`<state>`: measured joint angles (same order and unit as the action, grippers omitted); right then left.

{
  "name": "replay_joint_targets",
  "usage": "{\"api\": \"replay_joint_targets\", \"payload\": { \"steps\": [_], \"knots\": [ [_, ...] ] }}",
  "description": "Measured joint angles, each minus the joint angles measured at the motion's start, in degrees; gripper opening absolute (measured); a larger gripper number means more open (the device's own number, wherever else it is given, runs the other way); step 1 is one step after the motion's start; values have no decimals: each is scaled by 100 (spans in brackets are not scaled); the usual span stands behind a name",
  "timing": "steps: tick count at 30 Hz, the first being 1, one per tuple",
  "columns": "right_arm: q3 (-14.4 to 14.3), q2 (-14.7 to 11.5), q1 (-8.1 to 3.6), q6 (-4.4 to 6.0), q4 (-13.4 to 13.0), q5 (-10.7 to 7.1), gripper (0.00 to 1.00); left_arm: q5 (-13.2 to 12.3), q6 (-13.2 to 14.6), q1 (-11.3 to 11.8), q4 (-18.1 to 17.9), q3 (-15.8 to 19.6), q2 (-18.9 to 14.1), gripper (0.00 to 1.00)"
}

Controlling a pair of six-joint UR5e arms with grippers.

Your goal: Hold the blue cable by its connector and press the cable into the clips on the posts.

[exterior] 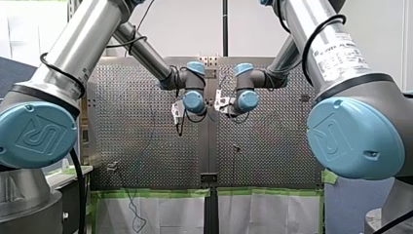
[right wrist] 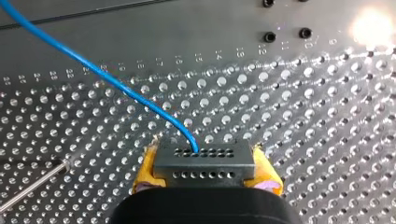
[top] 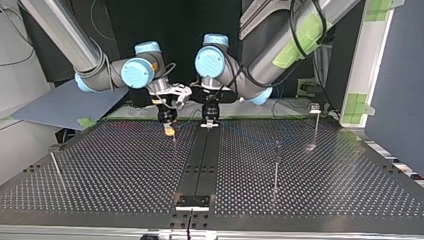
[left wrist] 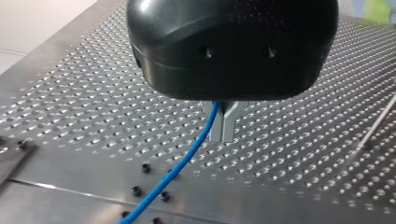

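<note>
In the right wrist view my right gripper [right wrist: 204,156] is shut on the grey connector [right wrist: 204,165], with yellow pads [right wrist: 145,173] on both sides of it. The blue cable [right wrist: 116,87] leaves the connector's top and curves away over the plate. In the left wrist view my left gripper [left wrist: 223,137] has its metal fingers shut on the blue cable [left wrist: 190,155], which runs across toward my right gripper. In the top view both grippers hang close together just above the far middle of the table, my right gripper [top: 169,131] left of my left gripper [top: 209,123].
Thin posts stand on the perforated table [top: 125,170]: one [top: 276,167] at the top view's right middle, a taller one with a clip [top: 315,117] behind it, and one [top: 55,165] at the left. A dark centre strip [top: 197,165] runs to a bracket [top: 192,201] at the near edge.
</note>
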<state>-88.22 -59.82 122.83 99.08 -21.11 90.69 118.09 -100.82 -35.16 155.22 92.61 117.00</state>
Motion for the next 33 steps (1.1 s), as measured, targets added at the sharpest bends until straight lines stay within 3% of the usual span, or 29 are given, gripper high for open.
{"api": "replay_joint_targets", "payload": {
  "steps": [6, 13, 21, 33],
  "knots": [
    [-293, -31, -68, 27, -234, -11, 0, 190, 21, -109, -115, 0, 231, 0],
    [-622, -33, -170, 60, -268, 109, 0, 352, 80, -202, -263, 1, 531, 0],
    [-988, -35, -260, 52, -272, 136, 0, 551, 264, -301, -273, 1, 596, 0],
    [-1061, -34, -298, 30, -276, 144, 0, 513, 452, -420, -406, 0, 1074, 0]
  ]
}}
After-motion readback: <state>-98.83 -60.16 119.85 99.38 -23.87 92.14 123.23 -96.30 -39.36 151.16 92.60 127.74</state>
